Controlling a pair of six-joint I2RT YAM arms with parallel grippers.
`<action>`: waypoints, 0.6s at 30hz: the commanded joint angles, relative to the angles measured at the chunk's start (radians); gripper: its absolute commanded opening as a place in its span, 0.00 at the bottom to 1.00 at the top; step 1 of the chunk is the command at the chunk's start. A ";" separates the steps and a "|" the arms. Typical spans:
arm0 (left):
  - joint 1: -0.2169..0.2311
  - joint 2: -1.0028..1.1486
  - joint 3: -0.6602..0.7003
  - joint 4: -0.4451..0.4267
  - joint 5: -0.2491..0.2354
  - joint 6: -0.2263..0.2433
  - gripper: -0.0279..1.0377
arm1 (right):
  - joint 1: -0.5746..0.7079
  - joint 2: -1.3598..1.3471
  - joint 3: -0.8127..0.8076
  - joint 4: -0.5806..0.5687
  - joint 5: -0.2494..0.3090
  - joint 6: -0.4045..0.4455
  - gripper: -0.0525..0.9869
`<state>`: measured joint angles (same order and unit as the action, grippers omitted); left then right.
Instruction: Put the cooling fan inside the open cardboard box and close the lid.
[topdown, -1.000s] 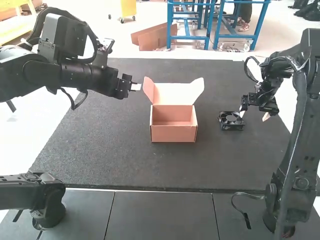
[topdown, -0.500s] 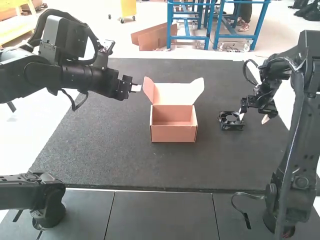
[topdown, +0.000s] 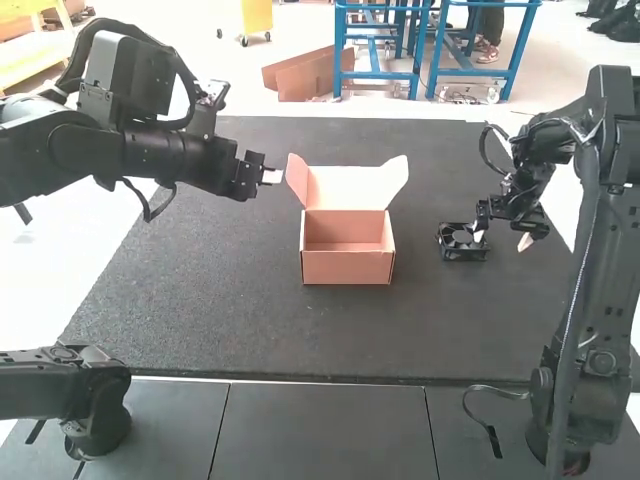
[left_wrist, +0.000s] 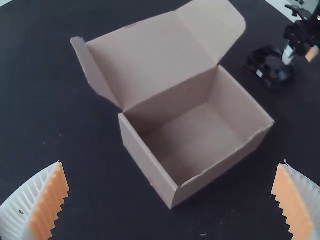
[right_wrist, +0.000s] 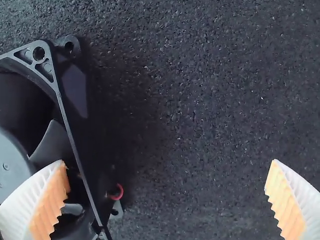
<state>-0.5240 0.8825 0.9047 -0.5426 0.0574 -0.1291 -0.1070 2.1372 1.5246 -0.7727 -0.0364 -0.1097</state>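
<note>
The fan (topdown: 462, 241) is lying flat on the mat (topdown: 250, 300) just right of the box (topdown: 347, 245), whose lid is standing open. The right gripper (topdown: 500, 237) is hovering at the fan's edge farthest from the box, fingers spread wide. The left gripper (topdown: 268, 175) is hanging left of the box, fingers also spread.

Cooling fan (right_wrist: 47, 140) largely beyond the right wrist view's edge, seemingly

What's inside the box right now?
Nothing visible: the box floor shows bare; only the strip behind its near walls is hidden. The fan lies outside, by the right gripper.
</note>
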 joint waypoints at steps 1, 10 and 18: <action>-0.004 -0.011 0.005 0.003 0.013 -0.010 0.93 | 0.010 0.023 0.017 -0.007 0.007 -0.008 0.92; -0.004 -0.013 0.008 0.003 0.013 -0.010 0.93 | 0.004 0.026 0.008 -0.028 -0.048 -0.010 0.08; -0.002 -0.016 0.016 -0.003 0.013 -0.010 0.93 | 0.010 -0.003 0.014 -0.002 -0.103 0.005 0.03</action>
<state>-0.5240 0.8825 0.9047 -0.5503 0.0574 -0.1291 -0.1013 2.1464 1.5246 -0.7864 -0.0952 -0.1131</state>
